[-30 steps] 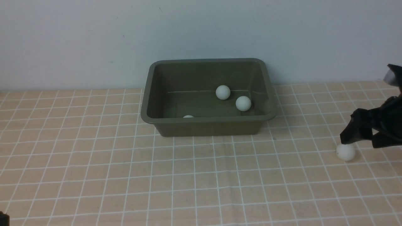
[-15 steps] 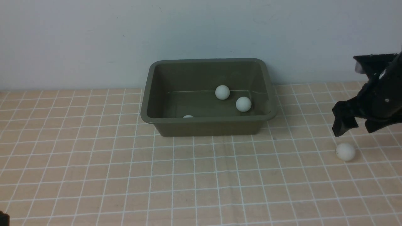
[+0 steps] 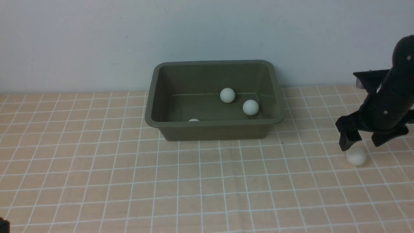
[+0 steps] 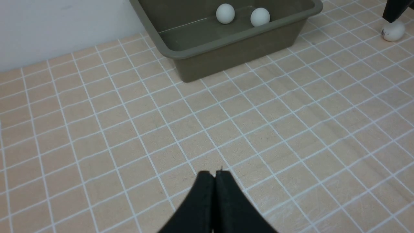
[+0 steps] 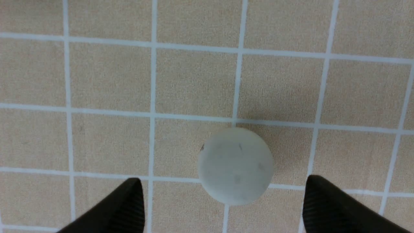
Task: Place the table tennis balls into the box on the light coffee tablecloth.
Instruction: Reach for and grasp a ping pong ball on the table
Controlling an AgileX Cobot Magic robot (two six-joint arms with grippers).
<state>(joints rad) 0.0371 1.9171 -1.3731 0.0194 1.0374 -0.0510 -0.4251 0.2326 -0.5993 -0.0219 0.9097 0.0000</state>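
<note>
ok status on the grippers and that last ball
Right gripper open above ball on tablecloth. Left gripper shut, empty. Three balls visible in box. Nothing in the way.

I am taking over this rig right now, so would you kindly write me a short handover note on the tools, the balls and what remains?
Left tool: shut, empty, hanging over bare tablecloth, well short of the box.
Right tool: open, empty, hovering just above the loose ball, fingers on either side of it, not yet gripping.
Done: three balls lie in the box, one toward the back, one to its right, and one mostly hidden behind the front wall.
Left: lower and close on the loose ball, carry it to the box and drop it in. No other balls are in view.
</note>
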